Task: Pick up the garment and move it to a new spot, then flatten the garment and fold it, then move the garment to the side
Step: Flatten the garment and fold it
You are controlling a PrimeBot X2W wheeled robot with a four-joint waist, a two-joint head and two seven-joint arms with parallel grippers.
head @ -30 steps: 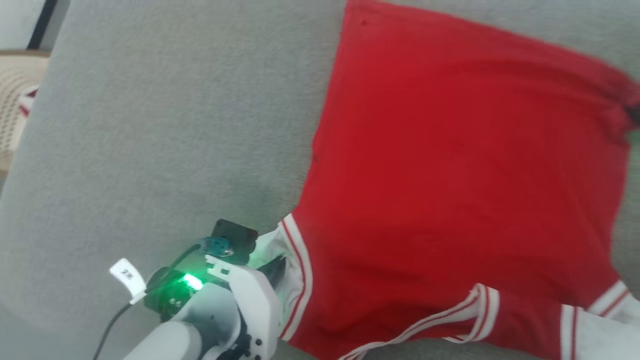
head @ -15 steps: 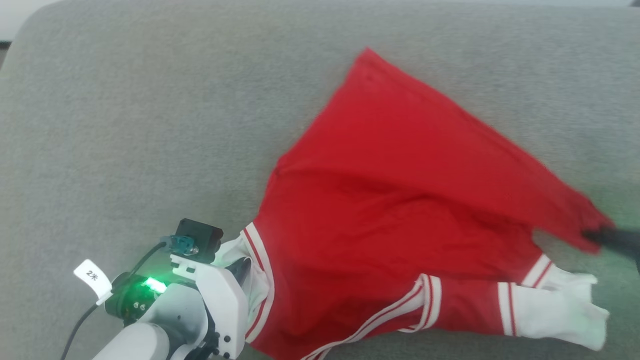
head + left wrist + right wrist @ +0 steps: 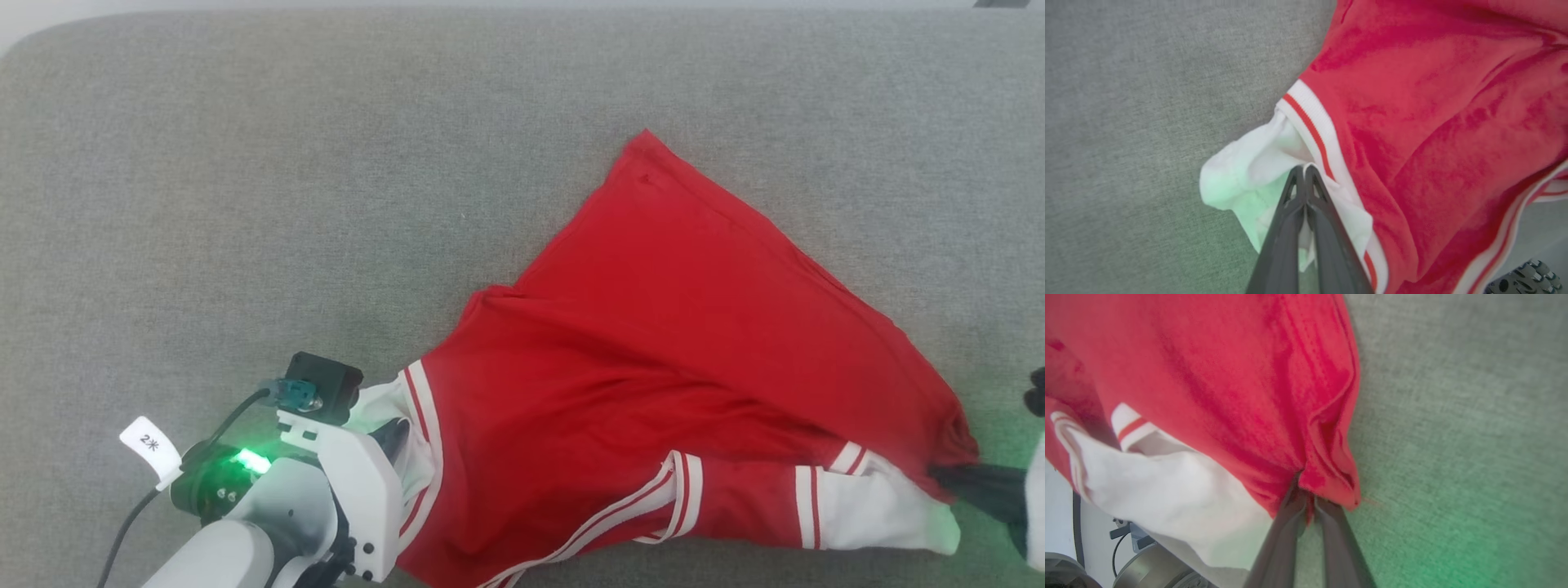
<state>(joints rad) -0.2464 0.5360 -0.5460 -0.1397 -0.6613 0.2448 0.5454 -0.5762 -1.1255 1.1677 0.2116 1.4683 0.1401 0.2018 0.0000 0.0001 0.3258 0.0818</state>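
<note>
A grey woven-cloth desk (image 3: 245, 163) with a rounded far corner takes up nearly everything in front of the robot. On it lies the small red sports garment with white sleeves and red-and-white stripe trim (image 3: 653, 351), stretched out and rumpled, with one red corner pointing to the far side of the desk.

At the garment's left white sleeve, the left tool (image 3: 395, 434) has its two dark fingers pressed together, with white cloth pinched between them. At the garment's right red hem, just above the other white sleeve, the right tool (image 3: 940, 474) has bunched red fabric nipped at its tips, the fingers a narrow slit apart.

A green glow from the arms tints the cloth beside both ends of the garment. Beyond the garment's near edge, past the desk's rim, I can see a strip of pale floor (image 3: 1057, 506) and round metal parts (image 3: 1151, 567) that I cannot make out.
</note>
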